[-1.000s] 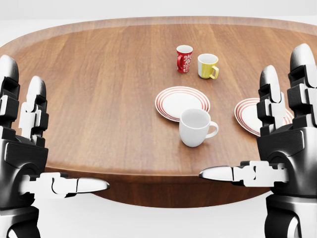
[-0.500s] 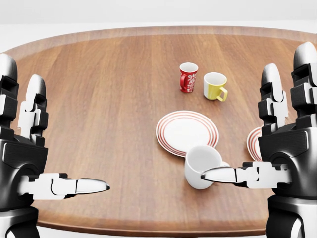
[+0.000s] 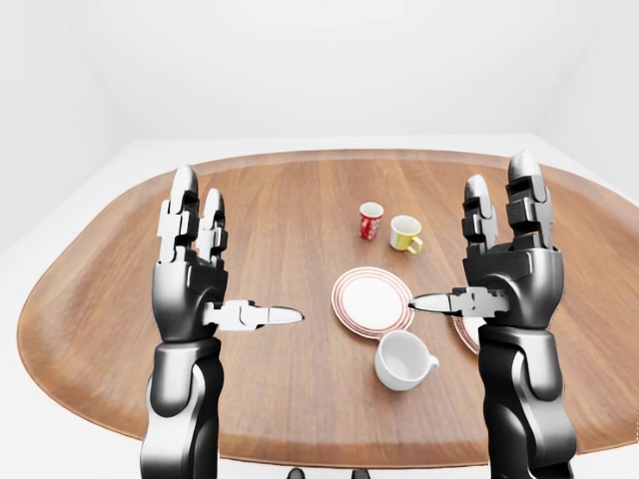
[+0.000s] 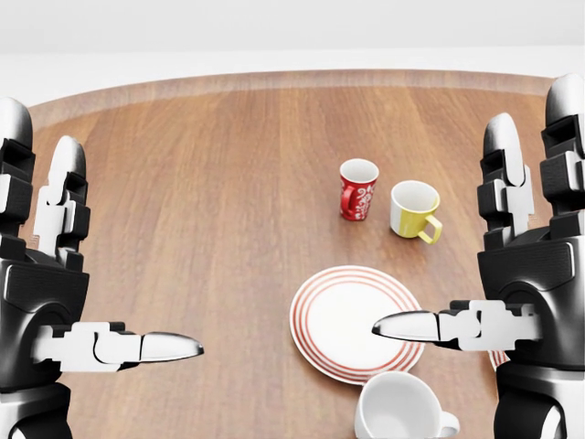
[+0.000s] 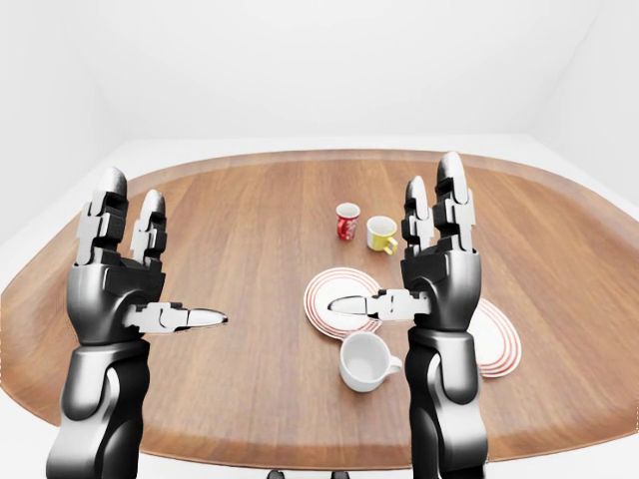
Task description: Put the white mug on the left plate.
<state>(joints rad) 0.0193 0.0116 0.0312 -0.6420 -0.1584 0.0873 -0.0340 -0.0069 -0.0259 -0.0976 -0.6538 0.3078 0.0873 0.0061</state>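
The white mug (image 3: 404, 359) stands upright on the wooden table (image 3: 110, 299), its handle pointing right. It is just below the left red-rimmed plate (image 3: 371, 301), which is empty. In the head view the mug (image 4: 402, 412) is cut by the bottom edge. My left hand (image 3: 235, 261) is open and empty, raised over the table's left part, far left of the mug. My right hand (image 3: 459, 249) is open and empty, raised over the right part of the left plate and above the mug, touching nothing. The right plate (image 5: 496, 339) is partly hidden behind my right arm.
A red patterned mug (image 4: 358, 189) and a yellow mug (image 4: 413, 209) stand side by side above the left plate. The table's near edge runs along the bottom of the eye views. White floor and walls surround the table.
The whole head view has shifted: the camera moved closer, so the mugs and plates slid down the picture. Both hands hold the same open pose.
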